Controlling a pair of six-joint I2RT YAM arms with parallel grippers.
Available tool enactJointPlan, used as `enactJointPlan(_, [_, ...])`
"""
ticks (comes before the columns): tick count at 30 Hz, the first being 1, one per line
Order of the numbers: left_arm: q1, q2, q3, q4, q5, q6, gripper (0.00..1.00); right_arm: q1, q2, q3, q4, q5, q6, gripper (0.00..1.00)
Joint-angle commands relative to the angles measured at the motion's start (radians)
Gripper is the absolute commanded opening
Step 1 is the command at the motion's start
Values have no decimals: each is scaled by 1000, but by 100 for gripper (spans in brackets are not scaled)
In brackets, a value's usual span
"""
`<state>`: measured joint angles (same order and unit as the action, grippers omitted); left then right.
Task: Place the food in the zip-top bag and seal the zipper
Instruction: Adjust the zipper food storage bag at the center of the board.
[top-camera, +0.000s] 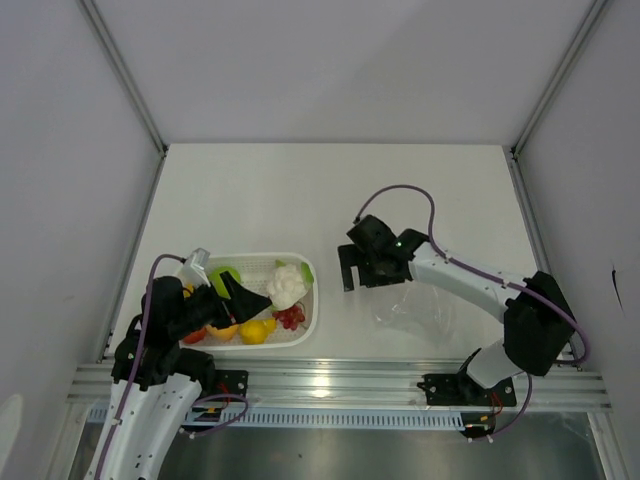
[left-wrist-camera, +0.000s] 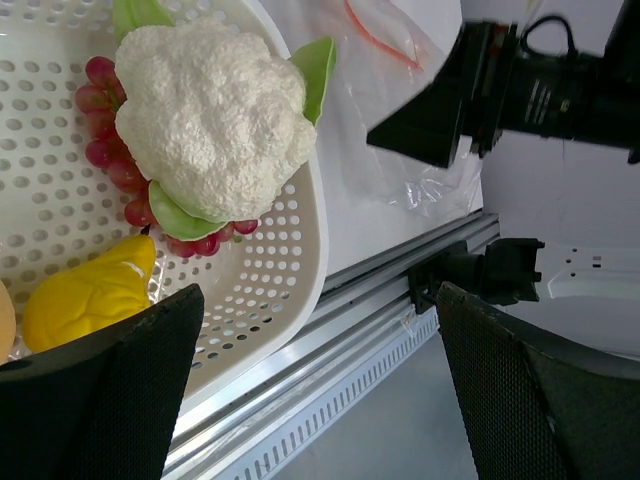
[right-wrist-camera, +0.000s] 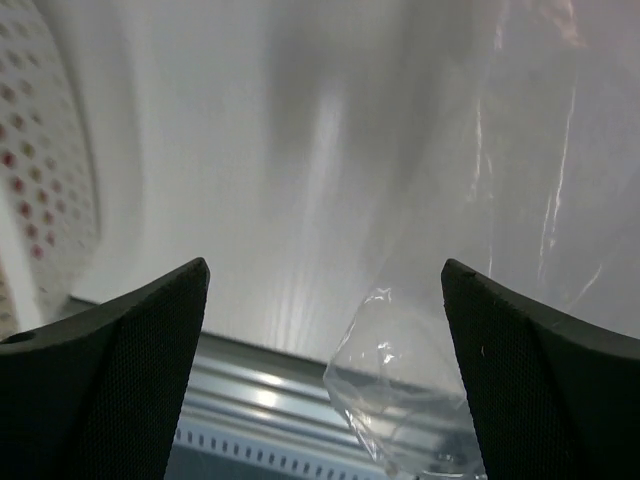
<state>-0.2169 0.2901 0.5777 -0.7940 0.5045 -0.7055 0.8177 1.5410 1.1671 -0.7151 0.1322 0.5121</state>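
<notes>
Food (left-wrist-camera: 210, 115): heaped in white basket (left-wrist-camera: 300, 270), worktop (top-camera: 330, 200) 8 o'clock.
Zip-top bag (top-camera: 415, 305): limp, empty, 4 o'clock.
Left jaws: spread, empty, over the basket.
Right jaws: spread, empty, at the bag's edge.
Risks: thin film likely slides or crumples when pinched; the bulky cauliflower may jam at the zipper (left-wrist-camera: 380, 35).

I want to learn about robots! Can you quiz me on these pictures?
1. True or false: the cauliflower sits in the white basket.
2. The clear bag lies: A in the basket, B on the table right of it, C in a gripper.
3. Fill in: the left gripper and right gripper are both ____.
Key: 1 true; 2 B; 3 open.
</notes>
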Motion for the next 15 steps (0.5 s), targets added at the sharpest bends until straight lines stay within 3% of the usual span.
enactJointPlan(1, [-6,6,8,35,28,17,99,-14,-201,-125,-17,-43,150,99])
enactJointPlan(5, [-6,17,7,48,40,11,100,-84,-341,-217,-131,18,258,99])
enactJointPlan(10, [-6,24,5,68,52,-2,99,-158,-415,-163,-294,181,250,99])
enactJointPlan(15, [-7,18,7,68,58,-6,99,-149,-377,-22,-281,52,178,99])
